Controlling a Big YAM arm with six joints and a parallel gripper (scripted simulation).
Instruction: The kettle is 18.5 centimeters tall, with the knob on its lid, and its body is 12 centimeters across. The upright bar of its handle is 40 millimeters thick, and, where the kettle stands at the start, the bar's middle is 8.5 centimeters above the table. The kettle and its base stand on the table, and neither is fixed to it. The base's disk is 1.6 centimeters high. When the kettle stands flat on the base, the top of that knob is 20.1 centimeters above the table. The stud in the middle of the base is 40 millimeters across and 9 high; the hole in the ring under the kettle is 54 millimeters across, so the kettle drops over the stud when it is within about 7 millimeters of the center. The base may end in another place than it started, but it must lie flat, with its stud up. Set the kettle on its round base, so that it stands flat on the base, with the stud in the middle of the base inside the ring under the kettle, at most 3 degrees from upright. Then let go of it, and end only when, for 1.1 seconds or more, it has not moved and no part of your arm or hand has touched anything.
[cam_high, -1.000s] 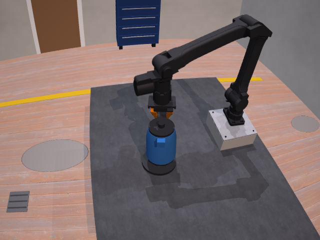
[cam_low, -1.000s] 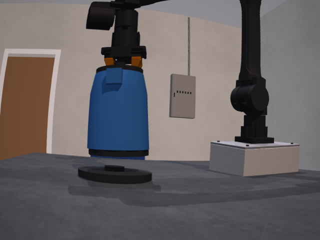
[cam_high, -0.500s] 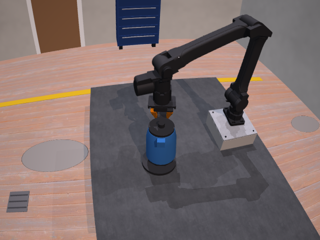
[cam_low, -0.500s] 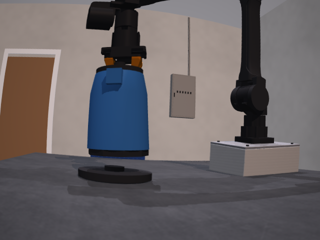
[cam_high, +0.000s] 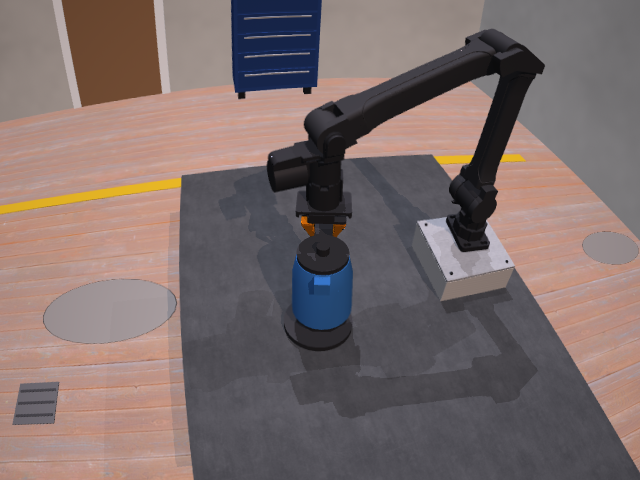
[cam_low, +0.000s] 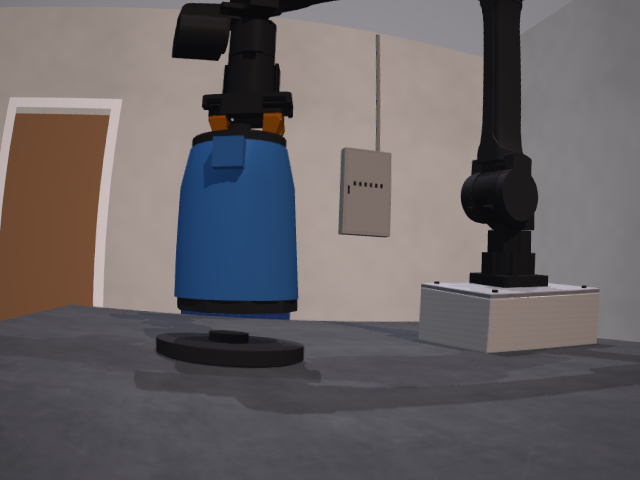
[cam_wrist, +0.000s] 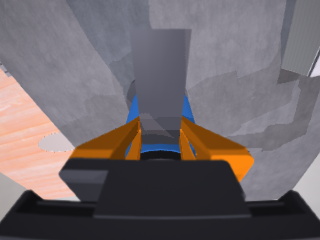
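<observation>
The blue kettle (cam_high: 322, 289) with a black lid and knob hangs upright in the air; in the exterior view (cam_low: 236, 222) its black bottom ring sits a small gap above the base. The black round base (cam_low: 230, 350) lies flat on the dark mat, stud (cam_low: 229, 336) up, almost straight under the kettle. In the top view the base (cam_high: 317, 338) shows as a rim below the kettle. My gripper (cam_high: 323, 227) points down behind the lid, its orange fingers (cam_low: 247, 122) shut on the kettle's handle. In the wrist view the fingers clamp the grey handle bar (cam_wrist: 161, 85).
The arm's pale pedestal block (cam_high: 462, 258) stands on the mat to the right of the kettle, also seen in the exterior view (cam_low: 509, 315). A grey round patch (cam_high: 109, 310) lies on the wooden surface to the left, off the mat.
</observation>
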